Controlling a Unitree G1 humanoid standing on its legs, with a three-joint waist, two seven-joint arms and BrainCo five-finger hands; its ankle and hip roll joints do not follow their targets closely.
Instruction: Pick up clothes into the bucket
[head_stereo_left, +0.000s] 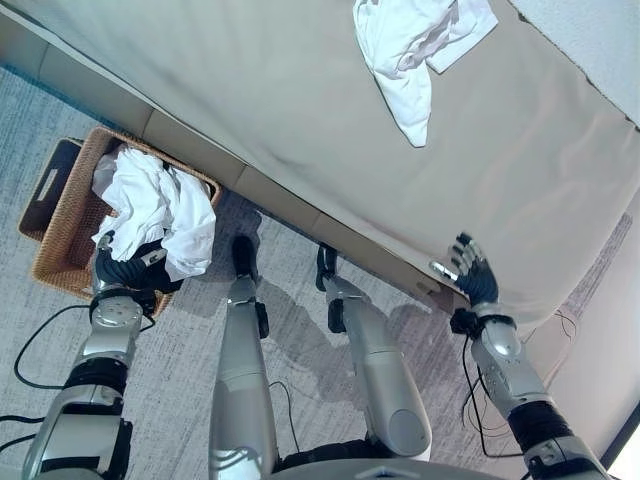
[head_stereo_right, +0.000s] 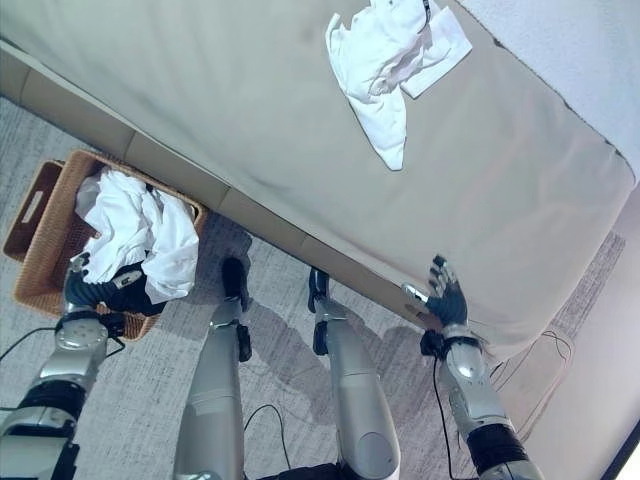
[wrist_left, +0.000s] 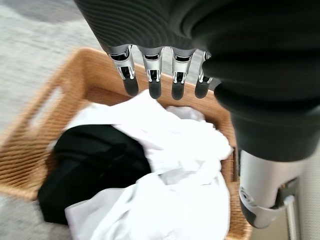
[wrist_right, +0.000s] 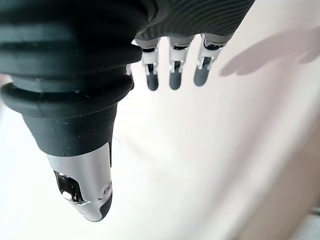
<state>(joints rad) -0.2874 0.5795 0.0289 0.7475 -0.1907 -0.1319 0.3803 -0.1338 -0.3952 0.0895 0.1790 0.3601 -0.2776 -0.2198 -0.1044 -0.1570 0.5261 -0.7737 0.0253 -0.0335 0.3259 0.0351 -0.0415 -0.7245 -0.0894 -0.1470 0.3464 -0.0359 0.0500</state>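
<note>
White garment (head_stereo_left: 415, 45) lies crumpled on the tan bed (head_stereo_left: 280, 90), well up from the near edge. Its long axis runs from the bunched upper part down to a tapering point directed toward the bed's near edge.

Wicker basket (head_stereo_left: 62, 225) stands on the grey carpet (head_stereo_left: 300, 340) beside the bed's base, at the robot's left. It holds a heap of white clothes (head_stereo_left: 155, 205) with a black garment (wrist_left: 95, 165) beneath and beside them. A darker tray or lid (head_stereo_left: 48, 190) sits against the basket's far side.

Left hand (head_stereo_left: 125, 270) hangs over the basket's near rim, just above the clothes; in the left wrist view its fingers (wrist_left: 152, 80) are straight and apart, holding nothing.

Right hand (head_stereo_left: 472, 272) moves through the air above the near edge of the bed, at the robot's right, well apart from the white garment. Its fingers (wrist_right: 172, 70) extend straight over the bed cover, with the thumb spread and nothing clasped.
</note>
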